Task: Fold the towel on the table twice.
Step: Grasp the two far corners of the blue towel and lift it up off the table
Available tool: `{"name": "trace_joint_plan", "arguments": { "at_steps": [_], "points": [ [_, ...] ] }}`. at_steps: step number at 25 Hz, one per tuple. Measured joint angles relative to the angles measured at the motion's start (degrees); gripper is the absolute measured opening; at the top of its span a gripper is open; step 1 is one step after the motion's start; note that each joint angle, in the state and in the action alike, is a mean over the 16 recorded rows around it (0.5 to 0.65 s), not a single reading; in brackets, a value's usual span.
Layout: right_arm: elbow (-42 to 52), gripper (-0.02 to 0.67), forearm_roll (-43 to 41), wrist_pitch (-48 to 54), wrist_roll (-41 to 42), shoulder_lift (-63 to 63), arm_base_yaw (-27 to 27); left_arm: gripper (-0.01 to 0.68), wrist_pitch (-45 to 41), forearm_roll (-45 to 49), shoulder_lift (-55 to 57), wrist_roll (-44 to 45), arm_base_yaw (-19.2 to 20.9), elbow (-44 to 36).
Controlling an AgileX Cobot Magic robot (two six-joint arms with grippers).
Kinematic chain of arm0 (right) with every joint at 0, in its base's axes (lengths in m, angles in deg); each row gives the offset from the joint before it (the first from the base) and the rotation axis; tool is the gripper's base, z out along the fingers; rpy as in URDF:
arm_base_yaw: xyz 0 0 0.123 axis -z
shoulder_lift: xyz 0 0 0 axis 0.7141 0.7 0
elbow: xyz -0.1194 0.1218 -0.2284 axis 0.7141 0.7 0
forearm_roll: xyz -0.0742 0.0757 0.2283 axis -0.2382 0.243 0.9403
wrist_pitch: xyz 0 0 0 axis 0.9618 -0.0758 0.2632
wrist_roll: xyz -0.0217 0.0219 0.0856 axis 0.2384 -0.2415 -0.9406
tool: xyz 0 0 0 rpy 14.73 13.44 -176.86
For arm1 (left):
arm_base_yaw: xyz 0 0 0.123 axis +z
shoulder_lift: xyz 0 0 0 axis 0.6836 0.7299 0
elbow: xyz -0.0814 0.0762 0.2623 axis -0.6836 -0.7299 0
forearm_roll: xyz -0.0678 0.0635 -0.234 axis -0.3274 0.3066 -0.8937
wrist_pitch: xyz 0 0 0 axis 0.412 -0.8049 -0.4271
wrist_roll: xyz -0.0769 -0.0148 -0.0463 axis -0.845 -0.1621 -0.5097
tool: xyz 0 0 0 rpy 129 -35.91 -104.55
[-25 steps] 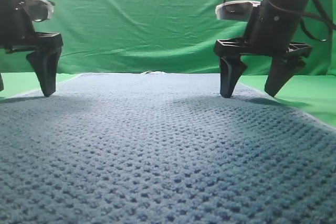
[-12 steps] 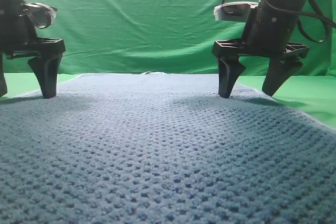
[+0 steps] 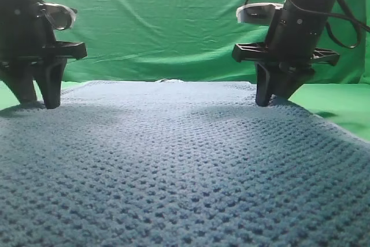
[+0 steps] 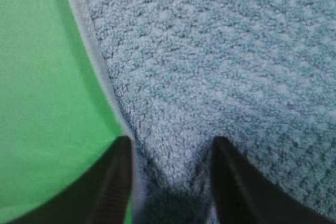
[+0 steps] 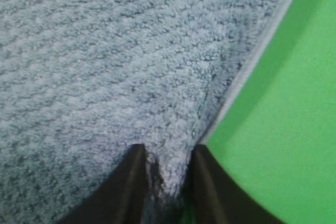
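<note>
Filling the whole lower part of the exterior high view, the towel lies flat on the green counter, its bumpy blue-grey weave running back to a far edge in the middle of the frame. Bare counter shows only as a strip at the right edge and a sliver at the left. A wrinkled green backdrop covers the upper half of the frame.

At the upper left, the left gripper stands with both fingertips down on the towel's far left corner area. Its wrist view shows the two dark fingers at the bottom of the frame with a raised ridge of cloth and the towel's pale edge lying between them, the gripper still closing and not yet pinching the towel.

At the upper right, the right gripper comes down on the towel's far right side, its fingers drawn close together. In its wrist view the fingers sit at the bottom centre, squeezing a narrow fold of towel just beside the pale border, with green counter to the right.
</note>
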Motion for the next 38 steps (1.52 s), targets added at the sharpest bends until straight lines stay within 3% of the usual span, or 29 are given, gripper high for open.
{"name": "trace_joint_plan", "arguments": {
  "at_steps": [6,10,20,38],
  "points": [
    [-1.0,0.051,1.1,1.4,-0.2,0.3,0.0,0.073,-1.7,-1.2,0.7,-0.3,-0.3,1.1],
    [-2.4,0.007,1.4,3.4,-0.3,0.2,0.0,0.012,-3.4,-1.4,0.9,-0.6,-0.3,2.6],
    [-12.8,0.000,0.8,12.1,-0.4,-1.5,0.0,0.000,-10.9,1.1,-1.5,-1.6,-0.5,13.4],
    [-50.8,0.000,-7.8,20.8,-4.1,-4.0,0.0,0.000,-17.5,7.2,-6.8,-5.0,-0.7,46.2]
  ]
}}
